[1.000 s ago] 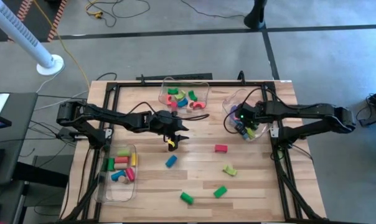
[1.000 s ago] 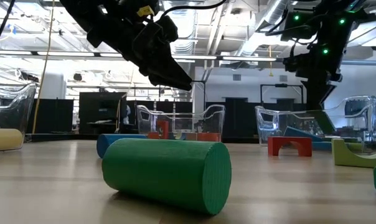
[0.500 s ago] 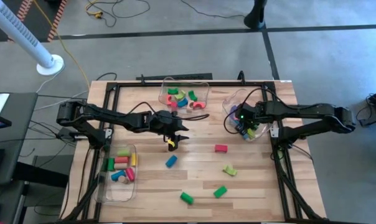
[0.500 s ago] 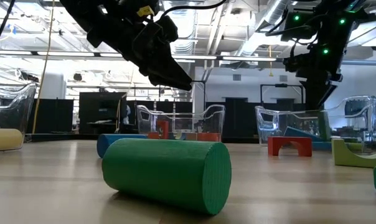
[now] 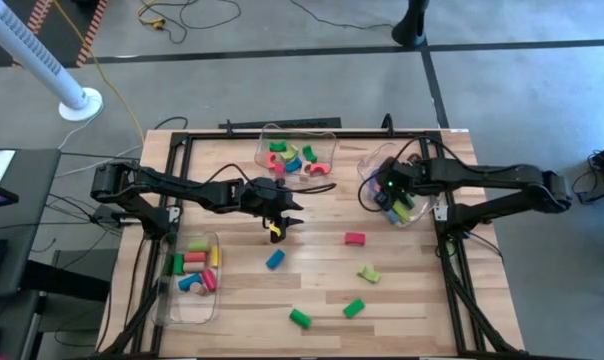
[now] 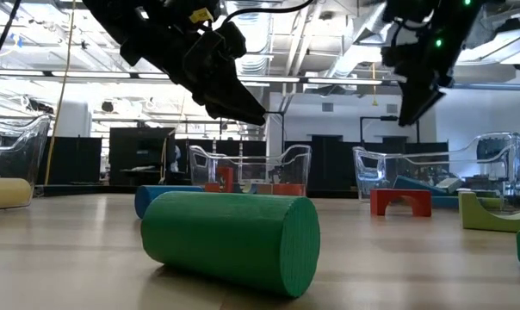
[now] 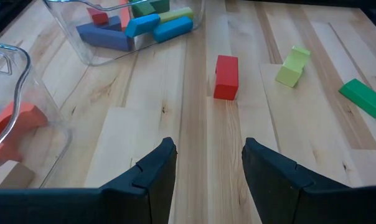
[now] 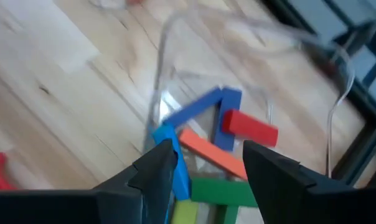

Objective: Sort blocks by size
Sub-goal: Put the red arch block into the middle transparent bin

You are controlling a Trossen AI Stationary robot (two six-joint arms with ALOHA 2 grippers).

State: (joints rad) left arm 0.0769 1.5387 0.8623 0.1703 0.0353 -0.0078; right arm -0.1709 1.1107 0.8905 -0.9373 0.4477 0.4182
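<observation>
— Five blocks are counted loose on the bench (image 5: 412, 300). Nearest are a green cylinder (image 6: 230, 241) and a green block (image 5: 353, 308). Farther in are a yellow-green arch (image 5: 369, 273), a blue cylinder (image 5: 275, 259) and a red block (image 5: 354, 238).

— Which one is lined up for a grasp?

— The red block, it is judged. It is seen straight ahead of the left gripper (image 7: 205, 152), whose jaws are held wide and empty. Its long axis is laid along their line of reach, so its narrow width would be spanned.

— Could the right arm be used instead?

— The right gripper (image 8: 206, 149) is placed somewhat nearer. It is held over the far-right bin (image 5: 367, 170), though, with its jaws parted and nothing gripped. Sorted blocks are seen lying below it.
</observation>
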